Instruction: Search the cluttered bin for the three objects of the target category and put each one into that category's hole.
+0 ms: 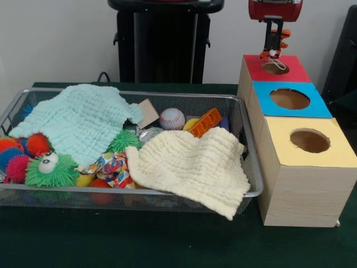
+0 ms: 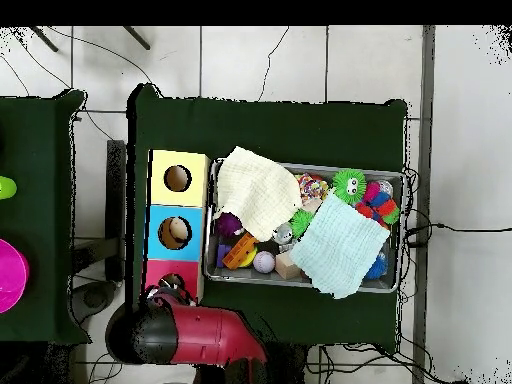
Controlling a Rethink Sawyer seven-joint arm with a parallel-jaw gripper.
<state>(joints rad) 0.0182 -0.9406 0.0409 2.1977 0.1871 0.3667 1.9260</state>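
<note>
Hovering above the red box's hole (image 1: 275, 67), the gripper (image 1: 273, 52) is clamped on 1 orange toy animal (image 1: 277, 44).

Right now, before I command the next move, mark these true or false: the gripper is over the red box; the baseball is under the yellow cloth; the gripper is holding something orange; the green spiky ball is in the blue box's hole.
1. The gripper is over the red-faced box: true.
2. The baseball is under the pale yellow cloth: false; it lies uncovered in the wire bin.
3. The gripper is holding something orange: true, a small orange striped toy just above the red box's hole.
4. The green spiky ball is in the blue box's hole: false; it is in the bin.
</note>
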